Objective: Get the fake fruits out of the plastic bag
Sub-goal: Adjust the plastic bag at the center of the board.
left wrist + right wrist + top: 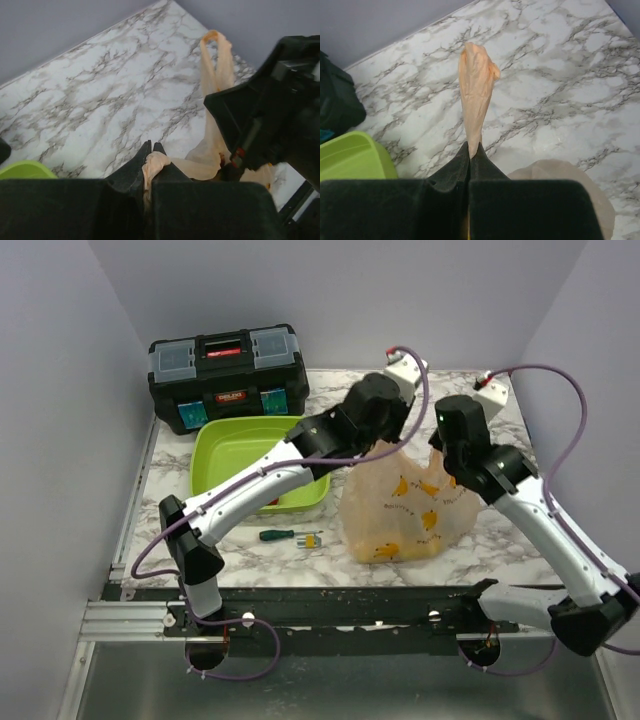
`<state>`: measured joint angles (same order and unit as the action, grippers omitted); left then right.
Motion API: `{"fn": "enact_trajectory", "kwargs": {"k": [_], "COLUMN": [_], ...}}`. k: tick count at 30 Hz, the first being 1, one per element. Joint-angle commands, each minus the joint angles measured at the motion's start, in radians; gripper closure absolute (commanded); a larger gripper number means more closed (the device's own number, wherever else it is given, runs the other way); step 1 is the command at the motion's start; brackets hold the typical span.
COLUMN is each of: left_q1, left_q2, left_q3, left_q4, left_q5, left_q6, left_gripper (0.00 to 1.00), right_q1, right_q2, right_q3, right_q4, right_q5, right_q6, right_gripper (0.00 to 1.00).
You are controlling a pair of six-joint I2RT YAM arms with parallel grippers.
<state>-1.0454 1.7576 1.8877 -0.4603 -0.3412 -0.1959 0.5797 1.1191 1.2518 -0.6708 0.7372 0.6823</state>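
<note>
Pincers first: the left pincer point(151, 150) is closed on a twist of bag point(405, 505) film, one handle pinched between its tips. The right pincer point(470, 148) is closed on the other handle, which stands up as a peach strip beyond its tips. Both hang over the bag's top, close together, the left one on the tray side.

Below them the bag sits upright on the table point(300, 555), bulging at its base, just right of the tray point(215, 455). A screwdriver point(290, 536) lies near its left foot and a toolbox point(228, 375) stands at the back. Fruits point(390, 548) in the bag show only as yellow-orange blurs low inside the film; I cannot tell them from the print.

The step in hand looks like securing the bag by both handles, with a red fruit seemingly already in the tray. The next move likely calls for drawing the handles apart to open the mouth, or lifting and tipping toward the tray. Either wants slow pulls, so the thin film neither tears nor slips.
</note>
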Motion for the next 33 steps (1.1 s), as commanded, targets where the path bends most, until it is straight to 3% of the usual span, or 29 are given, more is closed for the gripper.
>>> {"fn": "enact_trajectory", "kwargs": {"k": [1, 5, 9, 12, 16, 23, 26, 33], "left_q1": [0.110, 0.203, 0.296, 0.341, 0.356, 0.356, 0.355, 0.346], "left_q2": [-0.001, 0.044, 0.063, 0.049, -0.042, -0.239, -0.325, -0.467], "left_q3": [0.175, 0.307, 0.360, 0.322, 0.097, -0.423, -0.571, -0.770], "left_q4": [-0.097, -0.123, -0.105, -0.100, -0.031, 0.257, 0.327, 0.406], "left_q5": [0.372, 0.509, 0.655, 0.735, 0.776, 0.862, 0.865, 0.814], "left_q6": [-0.075, -0.136, -0.188, -0.220, -0.236, -0.385, -0.413, -0.423], "left_gripper": [1.00, 1.00, 1.00, 1.00, 1.00, 1.00, 1.00, 1.00], "right_q1": [-0.132, -0.352, -0.376, -0.376, -0.376, -0.376, -0.376, -0.376], "right_q2": [0.139, 0.273, 0.330, 0.303, 0.198, -0.012, -0.066, -0.127], "right_q3": [0.180, 0.366, 0.485, 0.455, 0.267, -0.101, -0.162, -0.068], "right_q4": [0.004, 0.002, 0.017, 0.029, 0.071, 0.085, 0.064, -0.036], "right_q5": [0.033, -0.190, -0.197, -0.189, -0.256, -0.343, -0.393, -0.476], "right_q6": [-0.109, -0.125, -0.157, -0.152, -0.128, -0.063, -0.091, -0.230], "right_gripper": [0.99, 0.99, 0.99, 0.99, 0.99, 0.91, 0.83, 0.29]}}
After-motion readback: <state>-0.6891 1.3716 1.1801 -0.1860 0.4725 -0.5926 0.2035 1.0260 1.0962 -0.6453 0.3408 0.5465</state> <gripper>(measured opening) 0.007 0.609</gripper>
